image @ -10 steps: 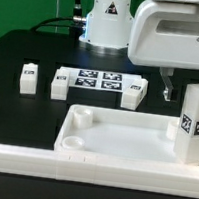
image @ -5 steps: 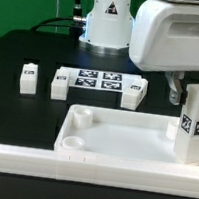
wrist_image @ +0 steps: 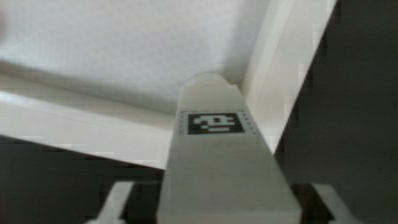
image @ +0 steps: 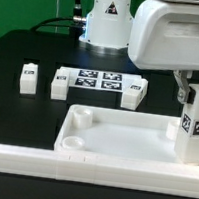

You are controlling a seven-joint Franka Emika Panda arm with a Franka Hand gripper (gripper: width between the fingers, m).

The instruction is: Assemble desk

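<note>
One leg (image: 194, 127) upright at tabletop (image: 124, 131) corner, gripper (wrist_image: 217, 205) straddling it, clamp unclear; other legs (image: 30, 76) lying loose, not yet fitted.

Low exterior camera is facing the robot base (image: 107, 23) across the black tabletop (image: 23, 53); wrist camera is looking closely down the tagged leg (wrist_image: 217, 150), shared by both views.

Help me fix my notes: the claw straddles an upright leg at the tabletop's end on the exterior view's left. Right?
Wrong end. The claw straddles an upright leg at the tabletop's end on the exterior view's right; the exterior view shows it.
</note>
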